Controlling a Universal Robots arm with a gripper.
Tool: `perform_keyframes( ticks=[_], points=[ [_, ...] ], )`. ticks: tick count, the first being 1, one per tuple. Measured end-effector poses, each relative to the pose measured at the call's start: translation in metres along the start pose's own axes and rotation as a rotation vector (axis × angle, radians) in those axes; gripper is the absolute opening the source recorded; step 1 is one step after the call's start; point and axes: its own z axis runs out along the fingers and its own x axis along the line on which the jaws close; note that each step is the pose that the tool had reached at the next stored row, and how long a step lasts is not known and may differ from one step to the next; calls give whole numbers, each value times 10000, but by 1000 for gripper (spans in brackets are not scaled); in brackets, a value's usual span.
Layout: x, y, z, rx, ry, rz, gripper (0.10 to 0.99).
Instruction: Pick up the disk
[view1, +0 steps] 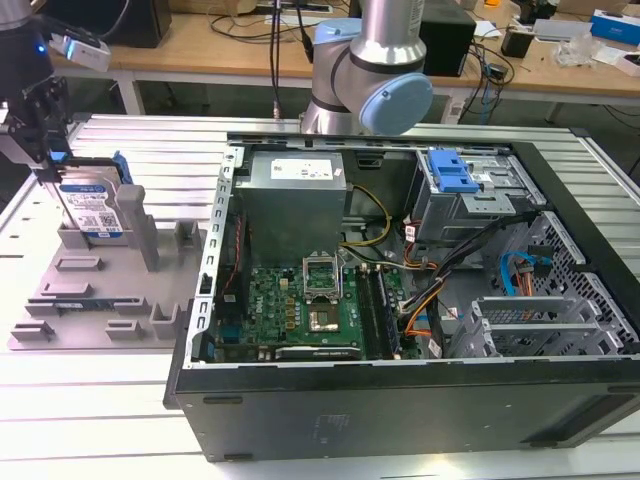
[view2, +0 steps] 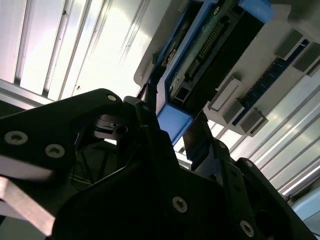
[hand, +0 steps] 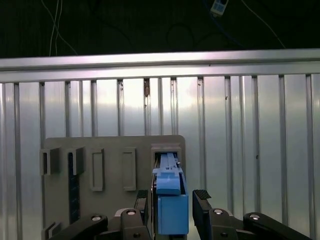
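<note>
**Ana:** Where is the disk, the flat silver hard drive with the white-and-blue sticker?

**Ben:** It stands on its edge in a slot of the grey plastic tray with the little posts. The tray lies on the ribbed metal table, at the exterior view's left, beside the big open black computer case.

**Ana:** And the black robot claw?

**Ben:** It hangs right over the top of the disk, near one end. In the first wrist view it has one finger on each side of the disk's blue rail. I can see a thin gap next to one finger pad, so I think the claw is let go and not squeezing yet.

**Ana:** So the disk is not lifted?

**Ben:** No. It sits in its slot.

**Ana:** What could go wrong?

**Ben:** The claw is at one end, not the middle, so I think the disk could tip or swing when it comes up. The blue rail looks like smooth plastic, so it might slip out. And if the disk sticks in the slot, the tray may come up too.
</note>
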Motion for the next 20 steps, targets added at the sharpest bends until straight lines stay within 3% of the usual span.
perform_keyframes(
  ticks=[20],
  points=[
    [-21,-1,94,8,50,-107,482]
  ],
)
